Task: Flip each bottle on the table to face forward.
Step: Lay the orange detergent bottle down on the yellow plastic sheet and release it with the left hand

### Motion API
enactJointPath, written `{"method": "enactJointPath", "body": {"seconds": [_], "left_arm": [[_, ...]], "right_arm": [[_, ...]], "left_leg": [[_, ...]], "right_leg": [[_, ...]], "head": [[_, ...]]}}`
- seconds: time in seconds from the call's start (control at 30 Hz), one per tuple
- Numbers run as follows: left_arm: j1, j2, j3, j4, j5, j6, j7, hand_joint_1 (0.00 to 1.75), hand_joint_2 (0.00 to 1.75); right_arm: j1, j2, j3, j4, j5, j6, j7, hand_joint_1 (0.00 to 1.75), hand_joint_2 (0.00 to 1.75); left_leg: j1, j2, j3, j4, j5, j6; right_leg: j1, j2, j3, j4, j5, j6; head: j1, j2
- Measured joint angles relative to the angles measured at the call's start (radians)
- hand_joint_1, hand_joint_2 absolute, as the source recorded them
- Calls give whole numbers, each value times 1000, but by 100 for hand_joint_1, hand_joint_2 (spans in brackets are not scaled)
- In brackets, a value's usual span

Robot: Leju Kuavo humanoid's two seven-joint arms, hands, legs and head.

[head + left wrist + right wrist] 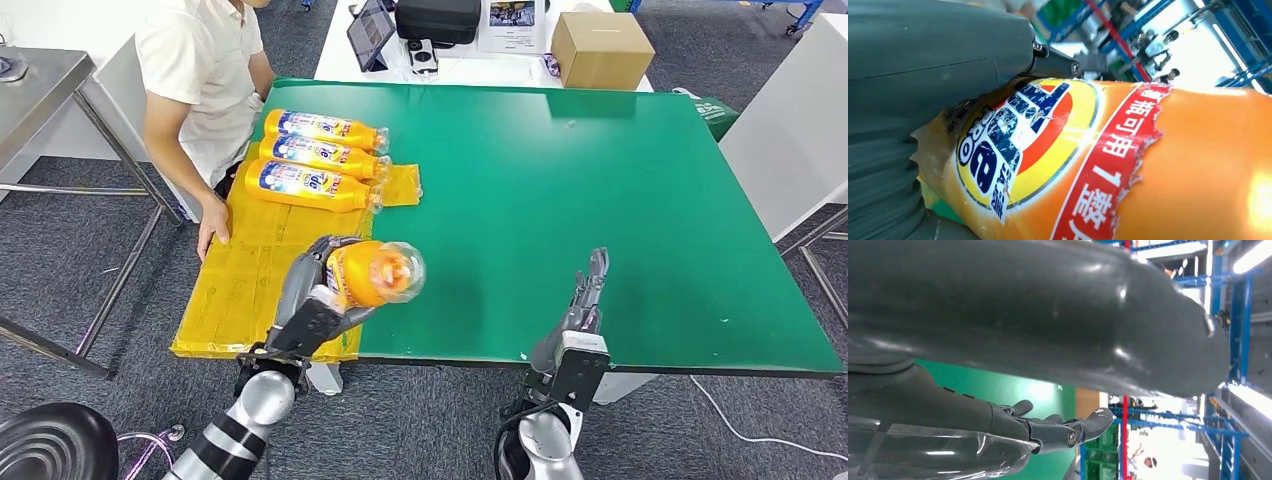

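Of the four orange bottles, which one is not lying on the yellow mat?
The orange bottle gripped by the left hand, raised at the table's near edge. The other three bottles lie side by side on the yellow mat.

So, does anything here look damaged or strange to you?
Yes: the label on the orange bottle that the left hand holds is torn, with a ragged edge and scuffed print in the left wrist view. The three bottles lying on the yellow cardboard look neatly lined up.

One orange bottle is held aloft, cap outward; three labelled bottles lie side by side on yellow cardboard.
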Motion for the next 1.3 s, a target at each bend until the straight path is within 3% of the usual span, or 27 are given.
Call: {"method": "enactJointPath", "body": {"seconds": [0.13, 0.23, 0.47, 0.63, 0.93, 1.07, 1.1, 1.2, 1.3], "left_arm": [[-73, 21, -22, 126, -249, 21, 128, 175, 175], [-121, 35, -27, 234, -349, 20, 178, 175, 175], [-175, 50, -41, 355, -440, 13, 235, 175, 175], [-240, 55, -59, 468, -567, -86, 328, 175, 175], [-334, 38, -64, 625, -584, -153, 364, 175, 175], [-370, 26, -63, 674, -609, -191, 417, 173, 175], [-380, 22, -62, 689, -618, -202, 430, 154, 175], [-400, 13, -52, 727, -616, -222, 441, 76, 175], [-410, 4, -31, 753, -587, -239, 418, 68, 175]], "right_arm": [[-2, 14, -20, -12, -3, 24, 0, 0, 0], [-3, 23, -31, -12, -2, 38, 0, 0, 0], [-5, 34, -45, -13, 0, 47, 0, 0, 0], [-5, 41, -53, -13, -3, 78, 0, 0, 0], [-7, 52, -65, -6, 3, 109, 0, 0, 0], [-16, 57, -67, 5, 3, 124, 0, 0, 0], [-19, 59, -68, 9, 3, 128, 0, 0, 0], [-24, 65, -70, 21, 4, 137, 0, 0, 0], [-26, 68, -71, 32, 4, 138, 0, 0, 0]], "left_leg": [[0, 0, 0, 0, 0, 0], [0, 0, 0, 0, 1, -1], [0, 0, 0, 0, 1, -1], [0, 0, 0, 0, 1, -1], [0, 0, 0, 0, 1, -2], [0, 0, 1, 0, 1, -2], [0, 0, 1, 0, 1, -2], [0, 0, 3, 0, 2, -2], [1, 0, 5, 0, 2, -2]], "right_leg": [[0, 0, 0, 0, 0, 0], [0, 0, 0, 1, 0, 0], [0, 0, -1, 1, 0, 0], [0, 0, -1, 1, 0, 0], [0, 0, 0, 1, 0, 0], [0, 0, 0, 1, 0, 0], [0, 0, 1, 1, 0, 0], [0, 0, 3, 2, 0, 0], [0, 0, 4, 2, 0, 0]], "head": [[0, 0], [0, 0], [0, 0], [0, 0], [0, 0], [0, 0], [0, 0], [0, 0], [0, 0]]}}
